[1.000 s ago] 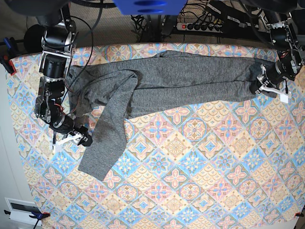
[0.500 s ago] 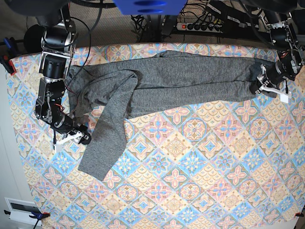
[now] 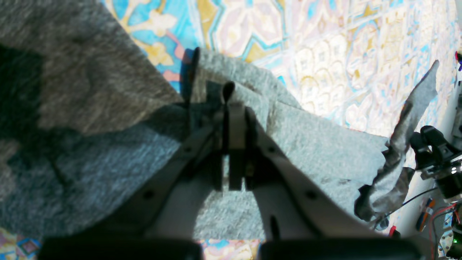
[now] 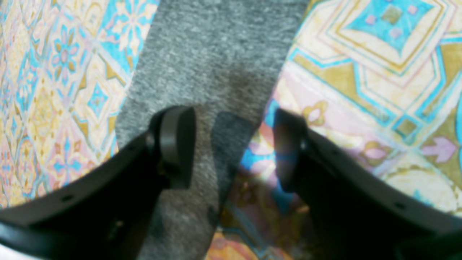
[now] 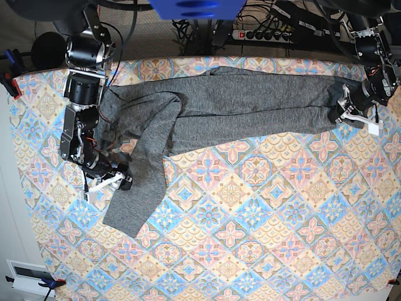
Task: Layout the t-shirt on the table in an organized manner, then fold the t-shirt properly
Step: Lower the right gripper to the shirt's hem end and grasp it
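The dark-grey t-shirt [image 5: 250,103] lies stretched in a long band across the far half of the table [image 5: 250,238]. One sleeve [image 5: 135,194] trails toward the front left. My left gripper [image 5: 348,114] is at the shirt's right end, shut on a fold of the grey knit [image 3: 252,94]; its fingertips [image 3: 229,94] are pressed together there. My right gripper [image 5: 108,184] stands open low beside the trailing sleeve. In the right wrist view one finger [image 4: 177,144] is over the sleeve [image 4: 216,72] and the other is over bare patterned cloth, with nothing held between them.
A power strip [image 5: 263,34] and cables lie behind the table's far edge. A clamp [image 5: 12,84] grips the left edge. A white box [image 5: 28,276] sits off the front left corner. The blue mount [image 5: 188,7] hangs over the far edge.
My right arm has swung rightward, bringing its open gripper up to the sleeve's edge. The left gripper and the shirt's right end have stayed put.
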Controlling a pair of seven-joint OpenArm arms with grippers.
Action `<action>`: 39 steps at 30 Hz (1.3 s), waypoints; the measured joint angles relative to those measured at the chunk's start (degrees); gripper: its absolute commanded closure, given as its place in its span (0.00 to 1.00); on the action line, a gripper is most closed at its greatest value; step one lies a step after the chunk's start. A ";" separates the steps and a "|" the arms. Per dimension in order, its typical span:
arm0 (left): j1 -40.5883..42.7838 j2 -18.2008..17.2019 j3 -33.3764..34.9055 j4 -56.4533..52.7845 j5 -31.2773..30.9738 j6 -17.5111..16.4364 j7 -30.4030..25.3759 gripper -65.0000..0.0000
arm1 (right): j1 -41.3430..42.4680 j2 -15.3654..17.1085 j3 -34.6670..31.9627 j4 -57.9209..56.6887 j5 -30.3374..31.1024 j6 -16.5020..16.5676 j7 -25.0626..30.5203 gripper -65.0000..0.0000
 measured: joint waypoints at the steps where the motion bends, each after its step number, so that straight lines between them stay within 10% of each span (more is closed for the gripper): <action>1: 0.02 -0.02 0.00 0.00 0.02 0.02 0.00 1.00 | 0.02 -0.20 0.02 0.07 0.02 -0.20 0.09 0.48; 21: -0.15 0.00 0.00 0.00 0.00 0.02 0.00 1.00 | 0.83 -0.35 0.02 -3.98 1.38 0.90 1.95 0.48; 39: -0.31 0.00 0.00 0.00 0.00 0.02 0.00 1.00 | 0.66 -0.39 0.02 -4.39 1.03 -0.02 1.92 0.94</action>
